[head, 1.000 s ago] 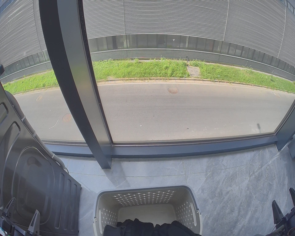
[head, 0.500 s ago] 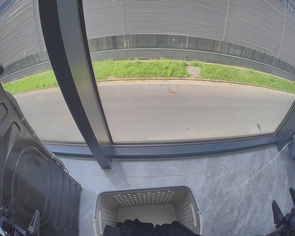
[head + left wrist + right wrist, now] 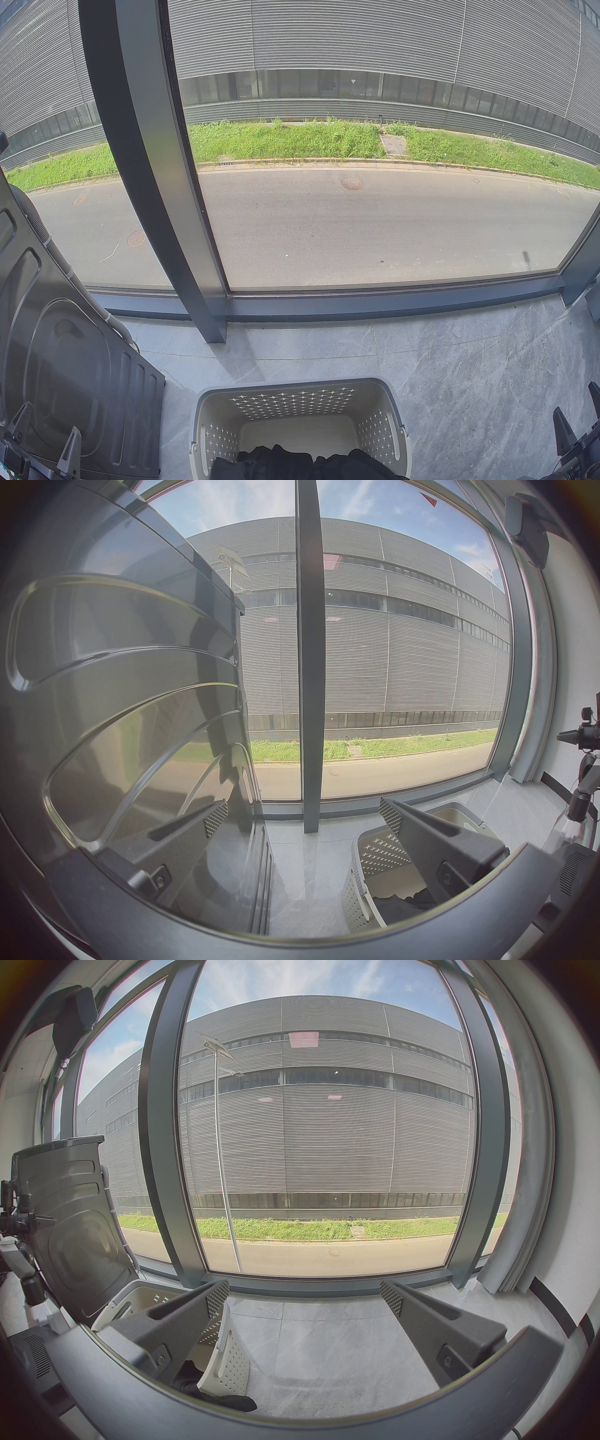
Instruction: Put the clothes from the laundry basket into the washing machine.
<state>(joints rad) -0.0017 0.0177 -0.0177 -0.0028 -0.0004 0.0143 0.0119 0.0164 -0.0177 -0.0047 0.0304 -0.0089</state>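
Clothes (image 3: 300, 465) are seen heaped in laundry basket (image 3: 294, 383), bottom centre | left hand (image 3: 50, 428) held apart, bottom-left | right hand (image 3: 576, 403) held apart, bottom-right

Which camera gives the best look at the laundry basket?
The head view: the laundry basket faces it open, far rim and inside walls plain. In both wrist views a finger hides much of it.

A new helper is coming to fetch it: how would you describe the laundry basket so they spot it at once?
Start at the big window's dark post; on the grey stone floor just in front of it stands the laundry basket, beside a dark ribbed panel. It is pale plastic, star-perforated, holding black clothes.
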